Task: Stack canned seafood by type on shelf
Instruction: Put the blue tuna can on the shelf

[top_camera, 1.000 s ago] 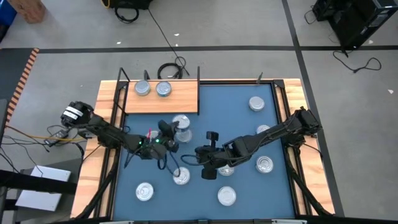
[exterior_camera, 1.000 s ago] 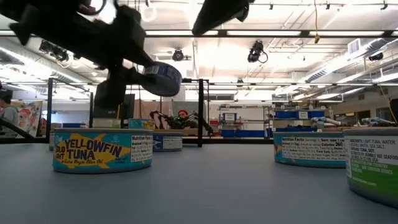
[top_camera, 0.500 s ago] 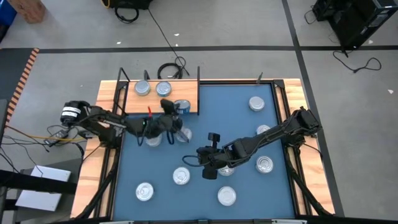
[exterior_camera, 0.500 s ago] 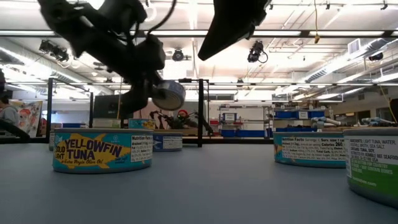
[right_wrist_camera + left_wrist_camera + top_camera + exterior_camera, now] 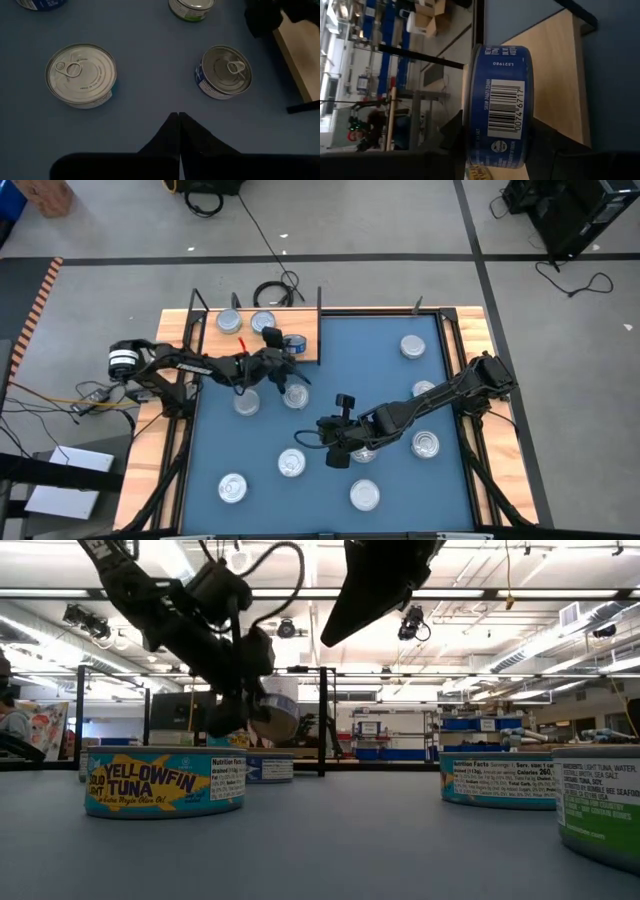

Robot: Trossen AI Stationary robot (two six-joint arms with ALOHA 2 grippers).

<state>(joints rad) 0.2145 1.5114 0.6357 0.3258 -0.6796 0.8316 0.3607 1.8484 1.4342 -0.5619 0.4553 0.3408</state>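
Note:
My left gripper (image 5: 288, 347) is shut on a blue tin (image 5: 296, 344), held roughly flat over the right end of the wooden shelf (image 5: 215, 346). The tin also shows in the low view (image 5: 276, 718) and in the left wrist view (image 5: 500, 105). Two silver-lidded tins (image 5: 231, 323) (image 5: 263, 323) stand on the shelf's far side. My right gripper (image 5: 335, 444) is shut and empty, hovering above the blue mat (image 5: 330, 350) near a tin (image 5: 364, 452). Its shut fingers show in the right wrist view (image 5: 177, 122). My left gripper pinches the blue tin by its two flat faces, one finger (image 5: 451, 137) on one face and one on the other; the tin's side wall with the barcode (image 5: 506, 107) faces the wrist camera. The fingers come roughly level from the table's left. The tin is roughly flat, a little tilted, lifted clear above the shelf.
Several more tins stand on the mat: two near the shelf (image 5: 246, 402) (image 5: 295, 396), others toward the near edge (image 5: 291, 464) (image 5: 232, 488) (image 5: 364, 496) and at the right (image 5: 427, 445) (image 5: 412, 346). Black posts (image 5: 319, 298) stand at the shelf's ends.
My left gripper has carried the blue tin from above the middle of the mat toward the table's far edge, to over the shelf's right end, and has come lower. The tin is roughly flat, a little tilted, in the hold.

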